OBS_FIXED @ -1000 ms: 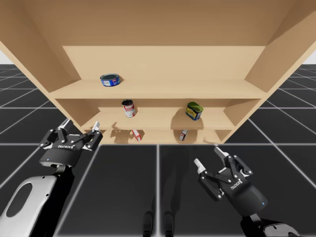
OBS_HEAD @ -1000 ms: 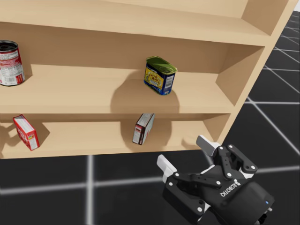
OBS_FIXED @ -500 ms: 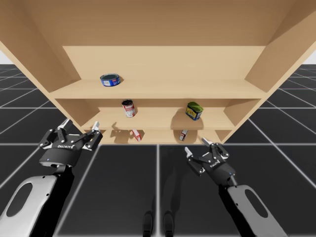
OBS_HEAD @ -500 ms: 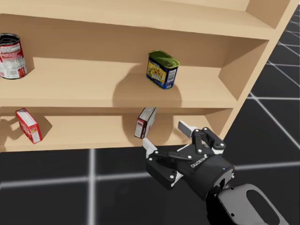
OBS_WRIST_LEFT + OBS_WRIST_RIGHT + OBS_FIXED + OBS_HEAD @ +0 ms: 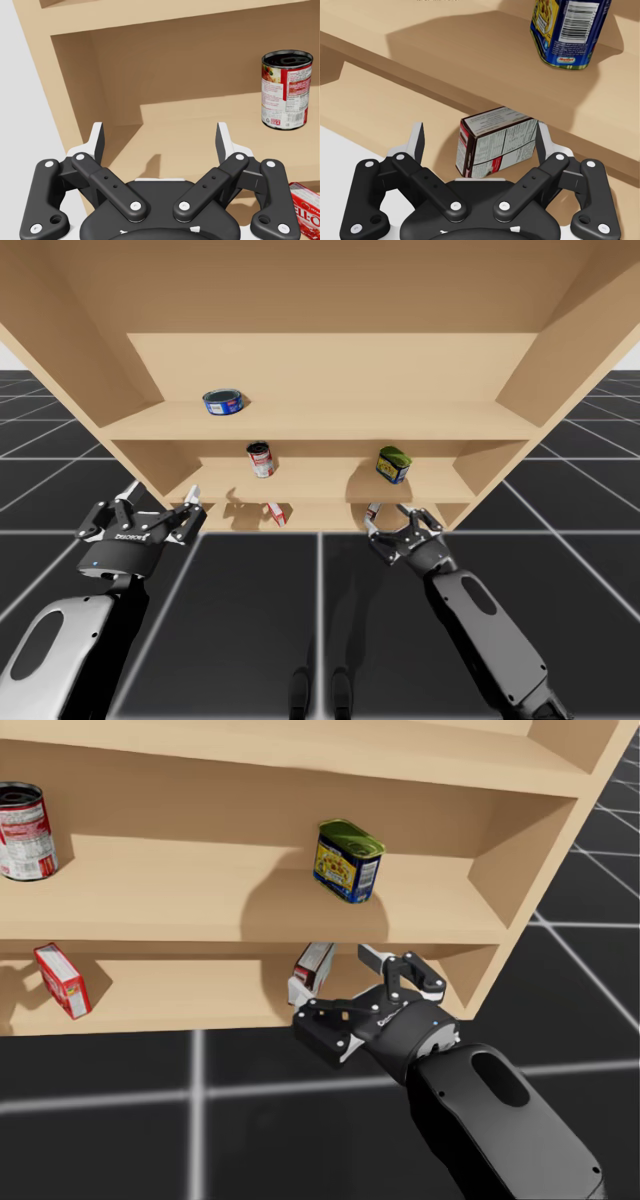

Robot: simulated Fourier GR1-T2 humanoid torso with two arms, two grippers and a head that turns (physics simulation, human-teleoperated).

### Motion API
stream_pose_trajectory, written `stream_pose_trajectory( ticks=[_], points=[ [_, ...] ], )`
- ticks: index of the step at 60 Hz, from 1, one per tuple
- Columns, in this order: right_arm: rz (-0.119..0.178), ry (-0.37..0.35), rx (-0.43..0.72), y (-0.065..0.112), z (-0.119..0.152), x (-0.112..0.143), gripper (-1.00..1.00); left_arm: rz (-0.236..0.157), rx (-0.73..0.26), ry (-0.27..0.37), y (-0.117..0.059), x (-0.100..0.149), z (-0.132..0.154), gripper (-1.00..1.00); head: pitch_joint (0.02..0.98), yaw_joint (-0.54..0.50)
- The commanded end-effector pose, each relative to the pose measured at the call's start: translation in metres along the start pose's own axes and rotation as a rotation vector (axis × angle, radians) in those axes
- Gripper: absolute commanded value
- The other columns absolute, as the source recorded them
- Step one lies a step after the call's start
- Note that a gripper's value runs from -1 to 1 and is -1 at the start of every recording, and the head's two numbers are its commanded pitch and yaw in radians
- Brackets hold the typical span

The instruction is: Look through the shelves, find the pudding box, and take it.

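A white-and-grey box with a red edge (image 5: 497,142) stands tilted on the bottom shelf, right of centre (image 5: 372,510) (image 5: 313,965). My right gripper (image 5: 480,134) is open with this box ahead of its fingers. Neither finger (image 5: 543,142) touches the box yet. The same gripper (image 5: 392,523) (image 5: 335,975) reaches into the bottom shelf. A red box (image 5: 276,513) (image 5: 61,980) leans further left on that shelf. My left gripper (image 5: 165,495) (image 5: 160,137) hangs open and holds nothing, in front of the shelf's left end.
The wooden shelf unit (image 5: 320,422) fills the back. A red-labelled can (image 5: 261,459) (image 5: 286,90) and a blue-and-yellow tin (image 5: 393,464) (image 5: 568,32) stand on the middle shelf. A flat blue can (image 5: 223,401) sits on the upper shelf. The floor is dark and gridded.
My right arm has reached forward and up to the bottom shelf, bringing its open gripper in front of the white-and-grey box. My head has turned slightly. The left arm has stayed still.
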Motion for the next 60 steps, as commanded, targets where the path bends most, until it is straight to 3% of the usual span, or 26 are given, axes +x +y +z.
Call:
stream_pose_trajectory(
  ticks=[1,14,60],
  points=[
    [0.01,0.004,0.001,-0.005,-0.015,-0.003,-1.0,0.001,0.001,0.0,0.001,0.0,0.0,-1.0,0.724,-0.24],
    [-0.003,0.038,0.011,-0.012,-0.033,-0.016,-1.0,0.002,0.001,0.001,0.001,0.001,0.0,-1.0,0.727,-0.24],
    [0.012,0.082,-0.044,-0.036,-0.082,-0.041,-1.0,-0.002,0.005,0.001,0.001,0.001,0.0,-1.0,0.744,-0.23]
  ],
)
